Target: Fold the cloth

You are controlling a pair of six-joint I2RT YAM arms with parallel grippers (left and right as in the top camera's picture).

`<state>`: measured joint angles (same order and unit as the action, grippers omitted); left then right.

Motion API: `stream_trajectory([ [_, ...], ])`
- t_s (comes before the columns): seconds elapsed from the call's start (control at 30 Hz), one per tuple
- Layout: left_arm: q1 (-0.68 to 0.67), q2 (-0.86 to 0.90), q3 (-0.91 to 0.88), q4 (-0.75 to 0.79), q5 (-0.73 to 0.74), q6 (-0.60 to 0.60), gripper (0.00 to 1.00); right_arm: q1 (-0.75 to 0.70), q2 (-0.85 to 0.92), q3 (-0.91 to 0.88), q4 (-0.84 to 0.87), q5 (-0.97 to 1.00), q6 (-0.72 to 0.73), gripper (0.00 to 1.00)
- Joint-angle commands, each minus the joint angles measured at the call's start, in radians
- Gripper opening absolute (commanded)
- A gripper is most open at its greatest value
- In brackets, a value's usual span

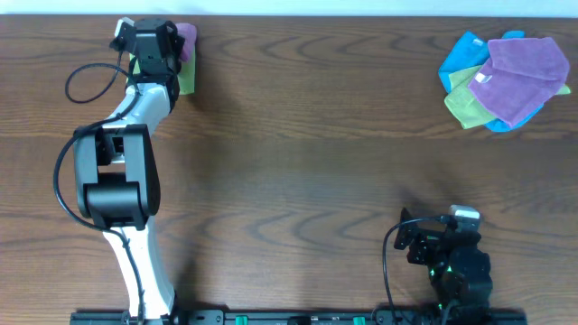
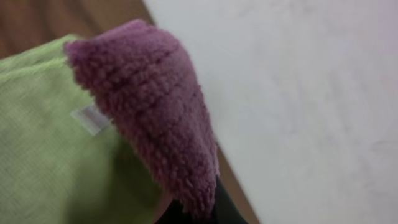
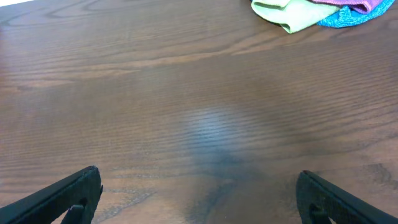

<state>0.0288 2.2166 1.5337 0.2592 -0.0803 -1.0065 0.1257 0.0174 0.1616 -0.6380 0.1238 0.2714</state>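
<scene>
With the left gripper (image 1: 164,50) pinched shut on the cloth (image 2: 149,106) near the table's (image 1: 289,162) far-left corner, lay it down over the lime-green cloth (image 2: 43,149), leaving the right gripper (image 3: 199,193) wide open.

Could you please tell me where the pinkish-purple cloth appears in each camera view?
Overhead: the pinkish-purple cloth sits at the top left.
Left wrist: it fills the centre.
Right wrist: not in it.
Shared landmark: the lime-green cloth next to it, in overhead and left wrist.
</scene>
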Motion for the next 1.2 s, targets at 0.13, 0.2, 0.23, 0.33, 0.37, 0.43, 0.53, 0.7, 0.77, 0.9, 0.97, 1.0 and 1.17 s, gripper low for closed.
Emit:
stream_trajectory([
  [0.13, 0.003, 0.013, 0.018, -0.150, 0.002, -0.076, 0.06, -0.006, -0.005, -0.004, -0.001, -0.004, 0.012, 0.99],
  [0.2, 0.010, 0.013, 0.018, -0.162, 0.003, -0.076, 0.06, -0.006, -0.005, -0.004, -0.001, -0.004, 0.012, 0.99],
  [0.23, 0.015, 0.012, 0.018, -0.162, 0.005, -0.076, 0.06, -0.006, -0.005, -0.004, -0.001, -0.004, 0.012, 0.99],
  [0.33, 0.029, 0.005, 0.018, -0.172, 0.003, -0.099, 0.06, -0.006, -0.005, -0.004, -0.001, -0.004, 0.012, 0.99],
  [0.37, 0.034, -0.002, 0.018, -0.182, 0.004, -0.108, 0.06, -0.006, -0.005, -0.004, -0.001, -0.004, 0.012, 0.99],
  [0.43, 0.047, -0.018, 0.018, -0.208, 0.006, -0.117, 0.06, -0.006, -0.005, -0.004, -0.001, -0.004, 0.012, 0.99],
  [0.53, 0.063, -0.043, 0.018, -0.240, 0.016, -0.117, 0.06, -0.006, -0.005, -0.004, -0.001, -0.004, 0.012, 0.99],
  [0.7, 0.067, -0.055, 0.018, -0.248, 0.023, -0.126, 0.06, -0.006, -0.005, -0.004, -0.001, -0.004, 0.012, 0.99],
  [0.77, 0.067, -0.055, 0.018, -0.249, 0.028, -0.145, 0.06, -0.006, -0.005, -0.004, -0.001, -0.004, 0.012, 0.99],
  [0.9, 0.062, -0.055, 0.018, -0.256, 0.031, -0.156, 0.06, -0.006, -0.005, -0.004, -0.001, -0.004, 0.012, 0.99],
  [0.97, 0.062, -0.055, 0.018, -0.256, 0.048, -0.172, 0.06, -0.006, -0.005, -0.004, -0.001, -0.004, 0.012, 0.99],
  [1.0, 0.062, -0.055, 0.018, -0.256, 0.056, -0.178, 0.06, -0.006, -0.005, -0.004, -0.001, -0.004, 0.012, 0.99],
  [1.17, 0.060, -0.056, 0.018, -0.315, 0.074, -0.188, 0.06, -0.006, -0.005, -0.004, -0.001, -0.004, 0.012, 0.99],
])
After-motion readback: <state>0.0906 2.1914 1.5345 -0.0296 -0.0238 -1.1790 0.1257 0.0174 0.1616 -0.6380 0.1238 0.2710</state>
